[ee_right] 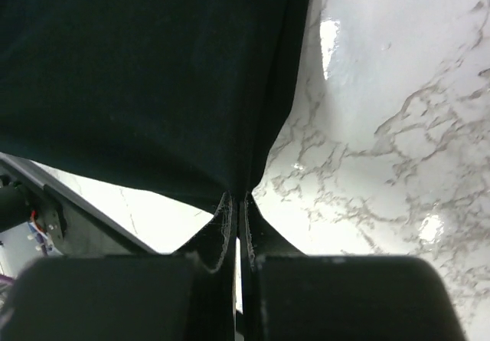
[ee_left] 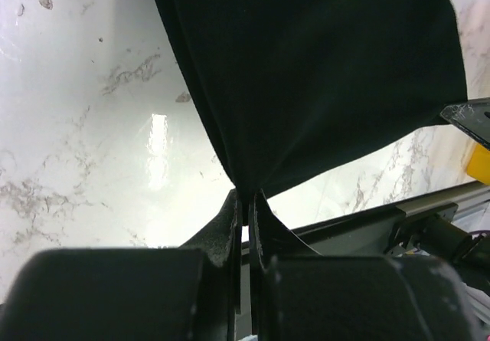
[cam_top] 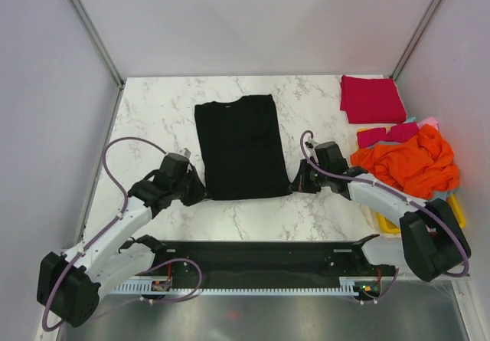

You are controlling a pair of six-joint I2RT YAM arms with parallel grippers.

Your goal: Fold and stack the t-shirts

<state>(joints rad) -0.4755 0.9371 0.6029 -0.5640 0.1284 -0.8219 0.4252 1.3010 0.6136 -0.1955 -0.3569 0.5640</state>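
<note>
A black t-shirt [cam_top: 241, 145] lies in the middle of the marble table with its near end lifted, folded into a long rectangle. My left gripper [cam_top: 200, 191] is shut on its near left corner, and the cloth [ee_left: 306, 80] rises from between the closed jaws in the left wrist view. My right gripper [cam_top: 297, 181] is shut on the near right corner, with the cloth [ee_right: 153, 80] pinched between its jaws. A folded crimson t-shirt [cam_top: 371, 99] lies at the back right. An orange t-shirt [cam_top: 409, 161] is heaped on the right with pink and light blue cloth under it.
A yellow basket [cam_top: 457, 209] peeks out under the orange heap at the right edge. The black base rail [cam_top: 260, 260] runs along the near edge. Grey walls close the table at the back and on both sides.
</note>
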